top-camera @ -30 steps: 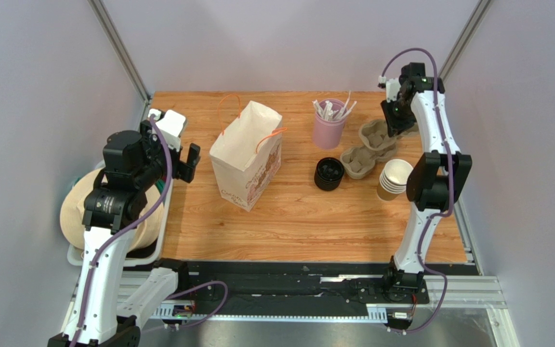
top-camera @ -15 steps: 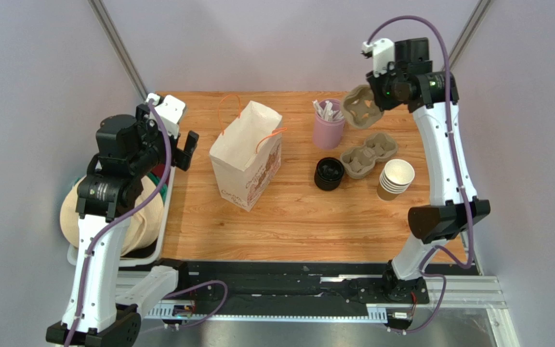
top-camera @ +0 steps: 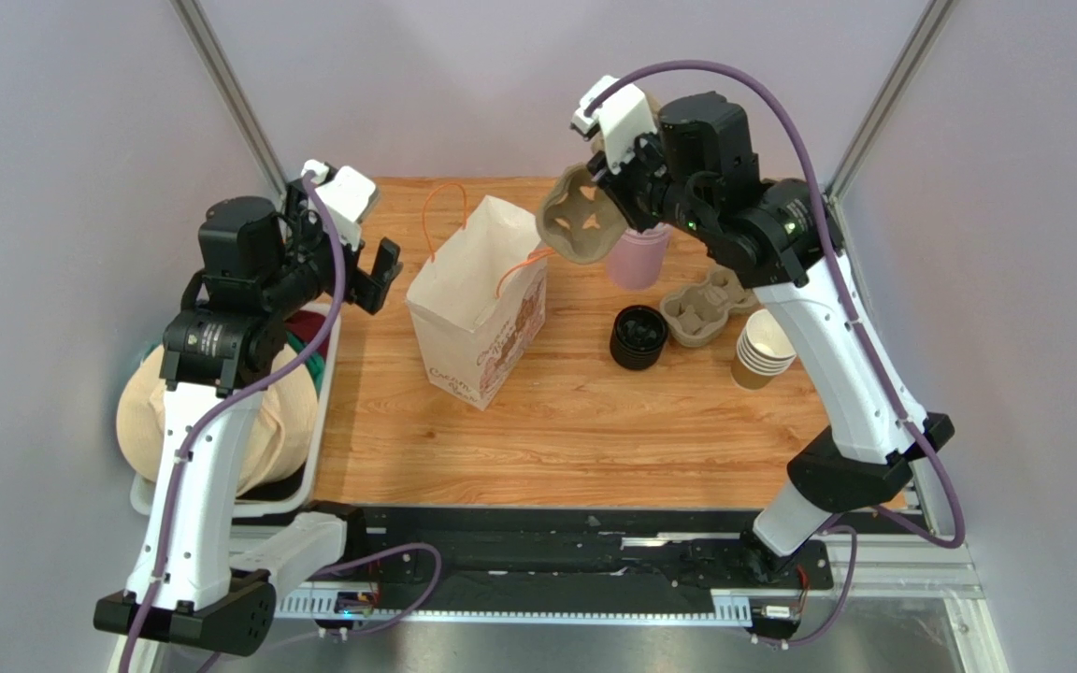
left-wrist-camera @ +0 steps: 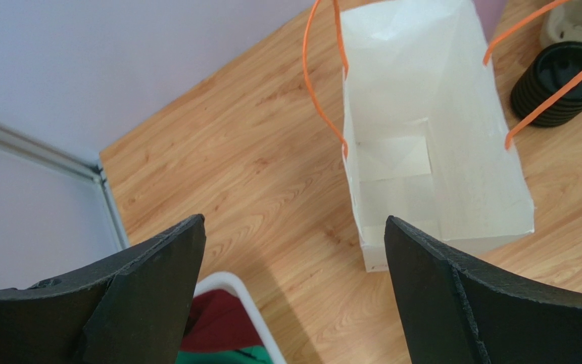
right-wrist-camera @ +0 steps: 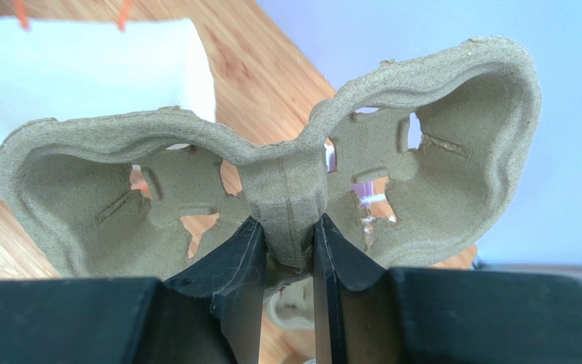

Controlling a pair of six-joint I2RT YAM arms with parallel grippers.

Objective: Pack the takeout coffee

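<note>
Where the right gripper [right-wrist-camera: 286, 239] closes, we list its fingers [right-wrist-camera: 237, 262] as clamped on the centre ridge of a pulp cup carrier [right-wrist-camera: 431, 144]. One well spreads to each side of the fingers, and the piece hangs clear of the table [top-camera: 572, 421]. Past the well on the fingers' left lies the white mouth of a paper bag [right-wrist-camera: 104, 68].

Left gripper [left-wrist-camera: 294, 227]: fingers [left-wrist-camera: 150, 280] wide apart, nothing between them, held in the air. Ahead of them, nearer the right-hand finger, the bag stands upright with its mouth open and its orange handles [left-wrist-camera: 320, 83] loose. Beyond the bag is a stack of black lids [left-wrist-camera: 563, 72]. Just under the left-hand finger is the white rim of a bin [left-wrist-camera: 233, 282] holding red and green cloth.

Farther out, near the right fingers: a pink cup of white sticks [top-camera: 636, 257], a second carrier [top-camera: 706, 311] on the table beside the lids, and nested brown cups [top-camera: 766, 347].

Takeout coffee: we cannot pick out a single lidded cup in any view.
</note>
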